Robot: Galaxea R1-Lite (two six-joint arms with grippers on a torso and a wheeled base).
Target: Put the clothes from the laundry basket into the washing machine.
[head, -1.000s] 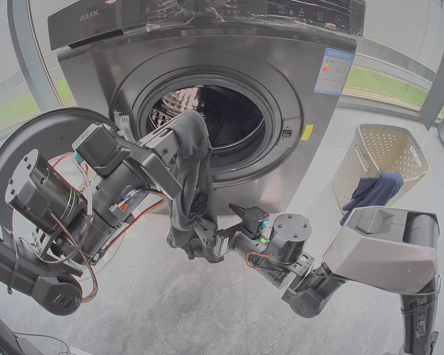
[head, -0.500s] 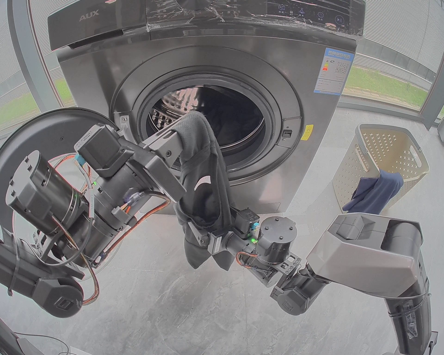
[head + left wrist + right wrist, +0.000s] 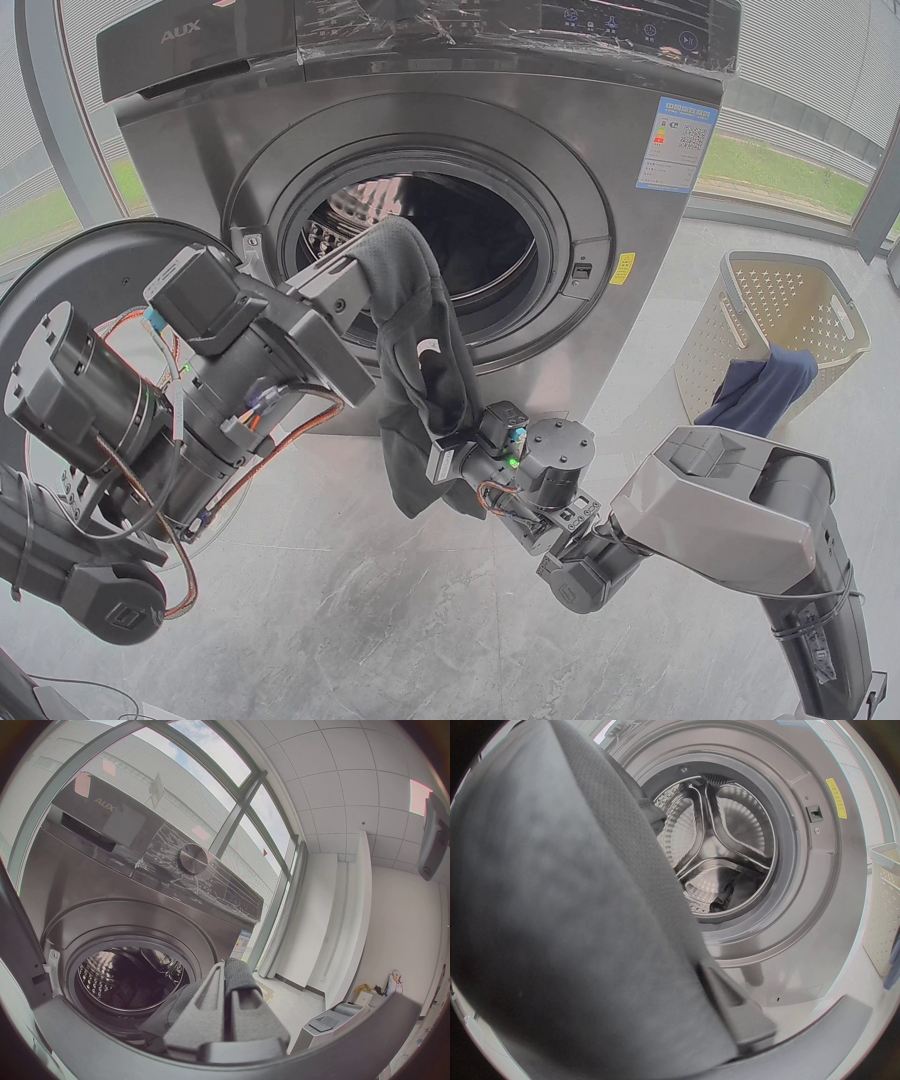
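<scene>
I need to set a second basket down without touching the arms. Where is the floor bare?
Bare floor lies nearest the camera, under both arms, and in the strip between the washing machine and the laundry basket. Crowded: before the drum opening, where left gripper and right gripper hold the dark garment.

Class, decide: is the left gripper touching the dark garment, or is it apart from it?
Touching. The left wrist view shows the left gripper shut, with the dark garment pinched between its fingers.
</scene>
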